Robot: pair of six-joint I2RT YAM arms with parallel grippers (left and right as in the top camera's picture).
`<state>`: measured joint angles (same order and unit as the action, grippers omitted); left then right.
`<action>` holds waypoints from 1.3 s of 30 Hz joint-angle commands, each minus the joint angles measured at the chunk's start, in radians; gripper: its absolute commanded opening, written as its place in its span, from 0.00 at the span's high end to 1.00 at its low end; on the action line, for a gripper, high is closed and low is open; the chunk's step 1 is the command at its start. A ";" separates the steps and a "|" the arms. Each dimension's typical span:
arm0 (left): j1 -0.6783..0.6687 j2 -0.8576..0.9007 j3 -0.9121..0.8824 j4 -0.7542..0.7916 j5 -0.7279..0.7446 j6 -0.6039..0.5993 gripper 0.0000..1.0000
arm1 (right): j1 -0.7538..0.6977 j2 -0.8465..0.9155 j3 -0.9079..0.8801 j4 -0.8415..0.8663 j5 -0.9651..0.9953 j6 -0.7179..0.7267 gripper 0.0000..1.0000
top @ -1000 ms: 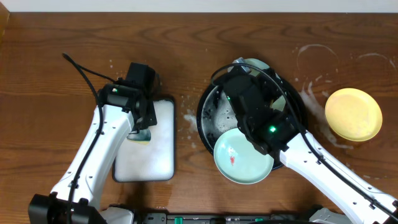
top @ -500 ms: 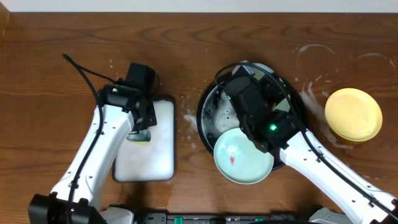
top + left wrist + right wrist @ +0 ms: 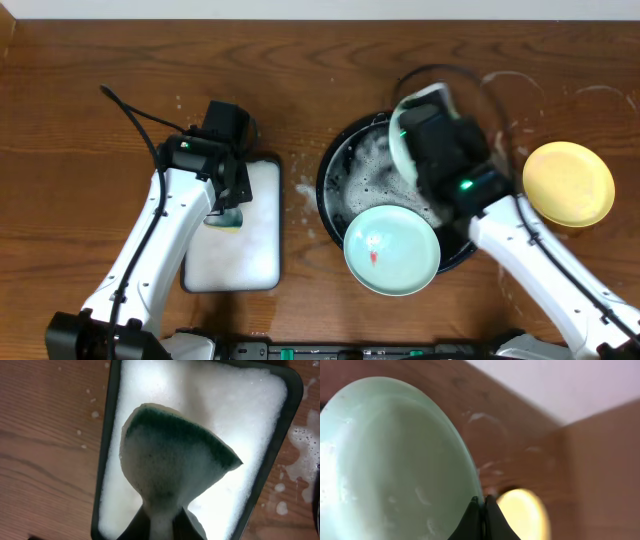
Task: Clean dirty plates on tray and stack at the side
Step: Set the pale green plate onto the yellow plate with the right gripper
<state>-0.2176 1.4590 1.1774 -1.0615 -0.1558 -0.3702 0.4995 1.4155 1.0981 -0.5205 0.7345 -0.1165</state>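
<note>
My right gripper (image 3: 482,504) is shut on the rim of a pale mint plate (image 3: 395,460) and holds it tilted on edge above the back of the round black tray (image 3: 323,186). In the overhead view this plate (image 3: 402,140) shows beside the right gripper (image 3: 420,128). A second mint plate (image 3: 392,250) with a small red smear lies on the tray's front rim. The yellow plate (image 3: 568,183) lies on the table to the right; it also shows in the right wrist view (image 3: 522,515). My left gripper (image 3: 162,527) is shut on a green-topped sponge (image 3: 175,460) over the sponge tray.
The white, black-rimmed sponge tray (image 3: 250,250) full of foam lies at the left; its rim shows in the left wrist view (image 3: 107,450). Suds lie inside the black tray. Wet streaks and foam spots mark the wood around the yellow plate and between the two trays.
My right arm has swung the mint plate to the right and a little down above the black tray, uncovering the sudsy tray floor. The left arm has not moved.
</note>
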 commanded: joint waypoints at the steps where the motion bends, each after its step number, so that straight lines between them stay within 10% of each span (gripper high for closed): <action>1: 0.005 0.000 0.002 -0.002 -0.001 -0.009 0.92 | -0.171 -0.077 0.001 0.000 -0.318 0.331 0.99; 8: 0.005 0.000 0.002 -0.003 0.000 -0.009 0.92 | -0.620 -0.127 0.000 -0.082 -0.803 0.443 0.99; 20: 0.005 0.000 0.002 -0.002 -0.001 -0.008 0.92 | -1.165 0.179 0.000 -0.136 -0.815 0.473 0.99; 22: 0.005 0.000 0.002 -0.002 -0.001 -0.008 0.92 | -1.186 0.222 0.000 -0.110 -0.823 0.478 0.94; 26: 0.005 0.000 0.002 -0.002 -0.001 -0.008 0.92 | -1.194 0.249 0.000 -0.063 -0.991 0.404 0.43; 39: 0.005 0.000 0.002 -0.002 -0.001 -0.008 0.92 | -0.877 -0.120 0.000 -0.194 -1.258 0.249 0.44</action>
<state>-0.2176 1.4590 1.1774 -1.0618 -0.1555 -0.3702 -0.4973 1.3727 1.0973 -0.6548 -0.4431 0.2176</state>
